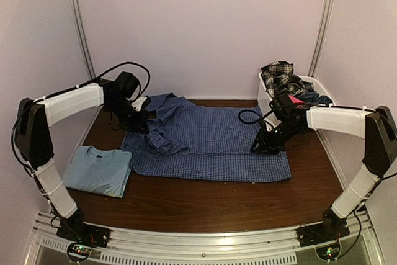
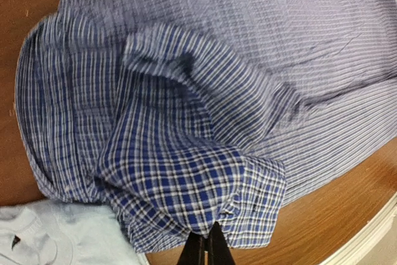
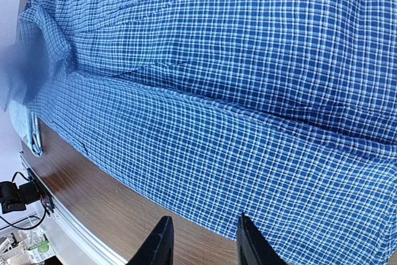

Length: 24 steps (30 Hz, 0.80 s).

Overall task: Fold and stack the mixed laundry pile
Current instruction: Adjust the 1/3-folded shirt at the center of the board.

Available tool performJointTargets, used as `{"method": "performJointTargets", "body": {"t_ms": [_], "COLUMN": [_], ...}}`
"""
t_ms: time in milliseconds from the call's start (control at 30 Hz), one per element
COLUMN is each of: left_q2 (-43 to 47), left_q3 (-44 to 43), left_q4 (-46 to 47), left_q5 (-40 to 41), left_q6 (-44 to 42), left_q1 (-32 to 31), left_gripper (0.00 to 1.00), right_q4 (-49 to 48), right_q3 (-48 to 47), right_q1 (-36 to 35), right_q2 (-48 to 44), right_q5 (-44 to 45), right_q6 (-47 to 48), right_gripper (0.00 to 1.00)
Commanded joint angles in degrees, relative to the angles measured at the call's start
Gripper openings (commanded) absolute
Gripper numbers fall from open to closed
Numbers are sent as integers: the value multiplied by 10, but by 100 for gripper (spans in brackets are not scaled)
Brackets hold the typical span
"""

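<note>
The blue small-check button shirt (image 1: 211,144) lies spread on the brown table (image 1: 186,206). My left gripper (image 1: 139,122) is at its far left, shut on the shirt's sleeve cuff (image 2: 248,197), which is pulled over the shirt body. My right gripper (image 1: 260,144) hovers open and empty over the shirt's right part; its fingers (image 3: 162,243) frame the hem in the right wrist view. A folded light blue T-shirt (image 1: 98,170) lies at the near left. A black-white plaid piece (image 1: 278,74), a hot pink piece (image 1: 295,99) and dark navy pieces (image 1: 315,98) sit in the basket.
The white plastic basket (image 1: 263,94) stands at the back right against the wall. Purple walls enclose the table on three sides. A metal rail (image 1: 205,249) with the arm bases runs along the near edge.
</note>
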<state>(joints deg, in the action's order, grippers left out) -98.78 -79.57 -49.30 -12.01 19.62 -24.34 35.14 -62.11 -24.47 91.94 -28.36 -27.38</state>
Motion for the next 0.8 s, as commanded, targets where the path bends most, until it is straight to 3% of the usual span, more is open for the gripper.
{"method": "performJointTargets", "body": {"t_ms": [0,167,267,400,600,767], "left_q2": [-73,-188,-227,-253,-258,-235], "left_q3": [-134,-294,-343,-354,-335,-283], "left_q4": [4,14,66,149,255,408], "left_q5": [-72,-121,-159,-215,-232,-261], "left_q6": [-14,-17,9,61,101,153], "left_q1": [-5,-17,-21,-27,-59,-68], "left_gripper": [0,0,0,0,0,0], "right_q4": [-16,-22,-27,-61,-137,-176], "right_q3": [-25,-43,-60,-90,-165,-246], "right_q1": [-3,-2,-2,-2,-2,-2], "right_q2": [5,15,23,39,102,162], "right_q5": [-16,-21,-24,-46,-94,-129], "right_q6": [-1,-3,-3,-13,-55,-91], "right_gripper": [36,36,37,37,39,45]}}
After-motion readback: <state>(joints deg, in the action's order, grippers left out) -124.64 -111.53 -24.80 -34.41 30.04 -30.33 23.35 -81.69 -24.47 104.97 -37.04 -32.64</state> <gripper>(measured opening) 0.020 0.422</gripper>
